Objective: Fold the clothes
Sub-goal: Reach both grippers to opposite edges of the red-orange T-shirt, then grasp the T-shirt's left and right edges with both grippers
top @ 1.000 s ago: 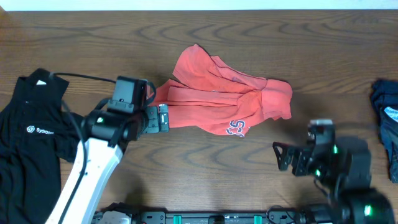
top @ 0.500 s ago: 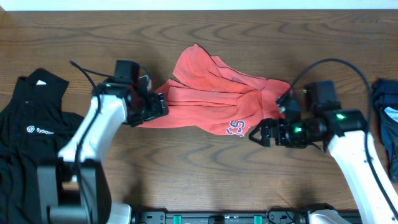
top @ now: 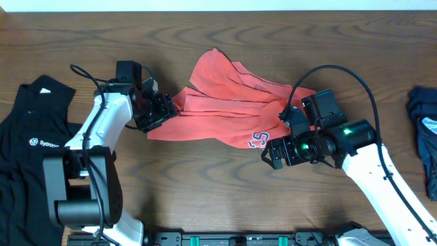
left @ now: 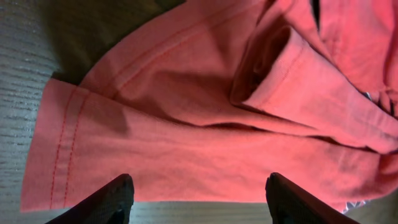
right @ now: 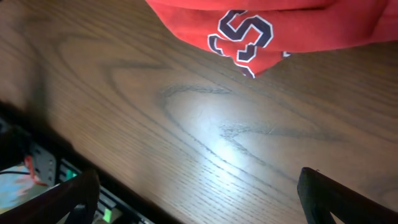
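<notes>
Cannot read the print on the coral-red T-shirt [top: 239, 109] in full: only two navy, white-edged characters at its near corner, everything else buried in folds. Lies bunched in the middle of the desk [top: 205, 198], soft knit creased into long ridges. Shows a double-stitched hem and a rolled sleeve cuff close up in the left wrist view.

Cut off at the left edge: a black collared shirt [top: 31, 157] with a small white logo, spread fairly flat. Cropped at the right edge: a dark blue garment [top: 425, 126], shape unclear.

Left claw [top: 162, 113] at the T-shirt's left hem, released, with dark fingers [left: 118, 196] spread over flat cloth and pinching nothing. Right claw [top: 273, 152] just beside the printed corner, released above bare, glossy wood grain, only partly in frame from its own wrist.
</notes>
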Controlling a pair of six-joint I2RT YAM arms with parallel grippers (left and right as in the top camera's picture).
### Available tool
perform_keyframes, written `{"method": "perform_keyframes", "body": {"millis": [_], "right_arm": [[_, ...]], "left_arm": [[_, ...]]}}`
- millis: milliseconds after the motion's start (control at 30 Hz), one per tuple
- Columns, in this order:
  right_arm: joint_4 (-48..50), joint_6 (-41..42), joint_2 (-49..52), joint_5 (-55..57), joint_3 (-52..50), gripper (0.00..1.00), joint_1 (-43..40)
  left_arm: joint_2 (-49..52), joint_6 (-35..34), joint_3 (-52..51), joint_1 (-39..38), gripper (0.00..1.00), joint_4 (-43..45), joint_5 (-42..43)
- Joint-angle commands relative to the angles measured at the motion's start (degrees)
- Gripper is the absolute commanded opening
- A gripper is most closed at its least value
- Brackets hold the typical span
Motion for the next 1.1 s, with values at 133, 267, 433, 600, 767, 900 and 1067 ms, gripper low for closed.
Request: {"method": "perform_keyframes", "body": {"millis": [133,267,433,600,767,900,1067], "right_arm": [[0.0,-0.1,-1.2,2.6,1.7,0.99,0.9],[-0.1,-0.1,-1.7,3.8,1.8,0.99,0.9],[-0.3,-0.1,-2.0,4.5,1.8,0.99,0.9],[-0.4,-0.8,-2.0,5.2,1.8,0.99,0.9],[0.2,-0.8,-2.0,5.3,1.8,0.99,0.9],[2.0,-0.7,-2.0,5.5,1.8,0.96,0.9],[3.6,0.9,-1.9,8.7,1.8,0.8,0.8]], "left_arm": [[6.3,-2.6,1.7,0.1,0.75,0.0,-1.6],[9.1,-4.1,1.9,0.1,0.75,-0.3,-2.4],[11.5,-5.5,2.3,0.1,0.33,-0.5,-2.4],[11.3,-5.6,2.4,0.0,0.06,-0.8,-2.0],[7.7,-5.5,2.8,-0.1,0.06,-3.8,0.3],[-1.4,-4.4,2.9,-0.4,0.06,-5.6,0.1],[-18.4,-4.5,2.9,-1.9,0.06,-10.7,-4.0]]}}
